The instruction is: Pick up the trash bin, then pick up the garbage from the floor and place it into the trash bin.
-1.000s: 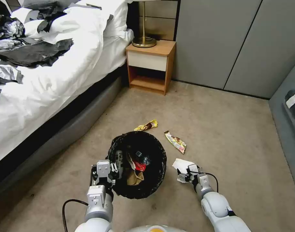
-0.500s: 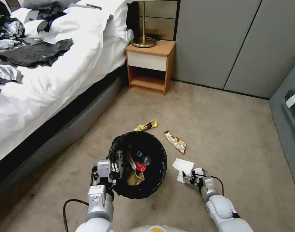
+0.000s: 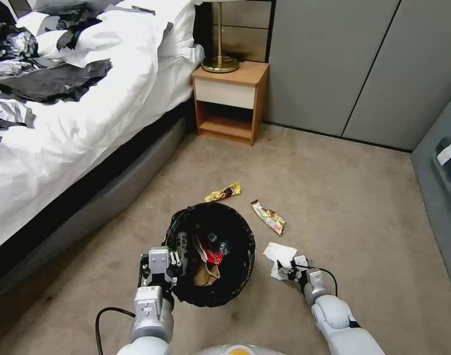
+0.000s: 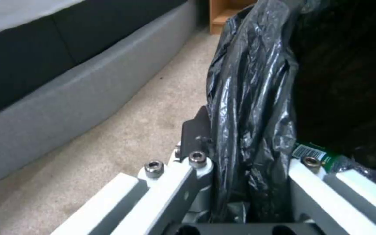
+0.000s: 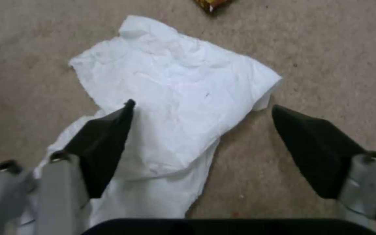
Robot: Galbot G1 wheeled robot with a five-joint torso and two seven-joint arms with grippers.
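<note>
The trash bin [image 3: 239,268], lined with a glossy black bag, hangs low over the carpet in front of me. My left gripper [image 3: 175,257] is shut on its near-left rim, and the left wrist view shows the fingers clamping the black liner [image 4: 253,98]. Inside lie a tan paper bag [image 3: 206,272], a red wrapper [image 3: 215,255] and a green-labelled bottle [image 4: 312,152]. On the floor are a white tissue [image 3: 278,252], a yellow wrapper [image 3: 224,192] and a second wrapper [image 3: 268,217]. My right gripper [image 3: 286,270] is open, low at the tissue's near edge. Its black fingertips straddle the tissue [image 5: 175,81].
A bed [image 3: 77,123] with white bedding and black plastic sheets [image 3: 48,81] runs along the left. A wooden nightstand [image 3: 230,101] with a brass lamp [image 3: 220,61] stands ahead. Grey wardrobe doors [image 3: 363,69] close the back, grey furniture [image 3: 447,167] the right. Open carpet lies between.
The right gripper has shifted slightly beside the tissue and is starting to close. The bin and left gripper have stayed in place.
</note>
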